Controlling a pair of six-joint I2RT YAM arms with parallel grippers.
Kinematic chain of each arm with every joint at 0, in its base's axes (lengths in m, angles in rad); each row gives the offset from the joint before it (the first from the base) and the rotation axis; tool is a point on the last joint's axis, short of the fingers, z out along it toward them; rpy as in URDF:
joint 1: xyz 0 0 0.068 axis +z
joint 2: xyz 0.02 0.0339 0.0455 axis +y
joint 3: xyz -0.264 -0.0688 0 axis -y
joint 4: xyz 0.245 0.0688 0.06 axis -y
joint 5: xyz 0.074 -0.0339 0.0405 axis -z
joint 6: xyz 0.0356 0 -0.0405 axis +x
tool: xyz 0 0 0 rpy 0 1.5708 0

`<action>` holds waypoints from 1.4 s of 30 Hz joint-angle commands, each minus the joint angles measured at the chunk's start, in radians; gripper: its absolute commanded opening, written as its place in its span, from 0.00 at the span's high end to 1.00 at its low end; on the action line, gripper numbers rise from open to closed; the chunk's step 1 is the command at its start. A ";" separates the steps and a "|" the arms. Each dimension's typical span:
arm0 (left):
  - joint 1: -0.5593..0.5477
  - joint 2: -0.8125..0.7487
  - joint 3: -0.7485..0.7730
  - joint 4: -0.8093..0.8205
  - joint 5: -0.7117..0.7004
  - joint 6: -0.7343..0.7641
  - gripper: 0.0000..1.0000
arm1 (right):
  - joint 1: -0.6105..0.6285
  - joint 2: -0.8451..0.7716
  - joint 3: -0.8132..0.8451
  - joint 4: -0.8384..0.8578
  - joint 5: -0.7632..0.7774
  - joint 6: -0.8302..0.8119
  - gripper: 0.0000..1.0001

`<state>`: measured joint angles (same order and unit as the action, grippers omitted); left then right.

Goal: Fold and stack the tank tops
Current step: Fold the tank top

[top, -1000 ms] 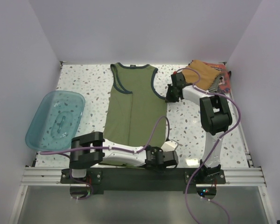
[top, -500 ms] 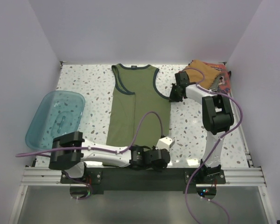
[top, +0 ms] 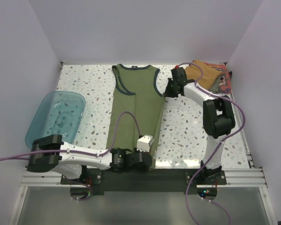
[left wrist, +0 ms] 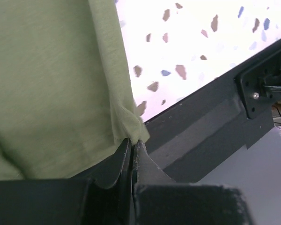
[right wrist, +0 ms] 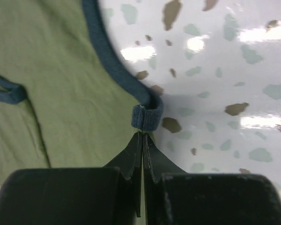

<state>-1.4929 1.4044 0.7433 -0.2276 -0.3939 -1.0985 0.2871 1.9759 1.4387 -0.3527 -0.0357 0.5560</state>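
An olive green tank top (top: 133, 108) with navy trim lies flat mid-table, neck toward the far wall. My left gripper (top: 150, 151) is at its near right hem corner. In the left wrist view the gripper (left wrist: 131, 140) is shut on a pinch of green cloth (left wrist: 51, 84). My right gripper (top: 166, 93) is at the right armhole. The right wrist view shows this gripper (right wrist: 143, 134) shut on the green cloth (right wrist: 61, 84) just below the curled navy trim (right wrist: 147, 117). A tan-brown top (top: 203, 75), a striped top (top: 218, 85) and a reddish top (top: 227, 82) lie heaped at the back right.
A translucent teal tub (top: 54, 119) sits at the left edge of the speckled table (top: 187, 126). The black base rail (top: 178, 174) runs along the near edge, right under the left gripper. White walls close in the far and side edges.
The left arm has swung left, pulling the hem's right corner inward, so the shirt's right side now sits narrower. The right gripper has shifted slightly back with the armhole edge.
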 commanded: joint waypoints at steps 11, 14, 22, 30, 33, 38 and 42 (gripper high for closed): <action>-0.009 -0.154 -0.093 -0.248 -0.123 -0.303 1.00 | 0.219 0.158 0.304 0.000 0.059 0.090 1.00; -0.013 -0.166 -0.090 -0.358 -0.122 -0.372 1.00 | 0.248 0.215 0.365 -0.005 0.062 0.096 1.00; -0.017 -0.199 -0.107 -0.440 -0.099 -0.425 1.00 | 0.293 0.287 0.456 -0.015 0.076 0.108 1.00; -0.015 -0.199 -0.114 -0.444 -0.086 -0.432 1.00 | 0.317 0.322 0.499 -0.038 0.094 0.094 1.00; -0.017 -0.194 -0.114 -0.440 -0.083 -0.426 1.00 | 0.317 0.356 0.537 -0.063 0.091 0.088 1.00; -0.017 -0.203 -0.094 -0.469 -0.098 -0.426 0.92 | 0.319 0.371 0.531 -0.043 0.060 0.088 0.82; -0.015 -0.235 -0.064 -0.510 -0.137 -0.429 0.62 | 0.319 0.342 0.525 -0.025 0.037 0.073 0.64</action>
<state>-1.5005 1.2125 0.6388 -0.6796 -0.4751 -1.5036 0.6060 2.3516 1.9343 -0.4049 0.0185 0.6418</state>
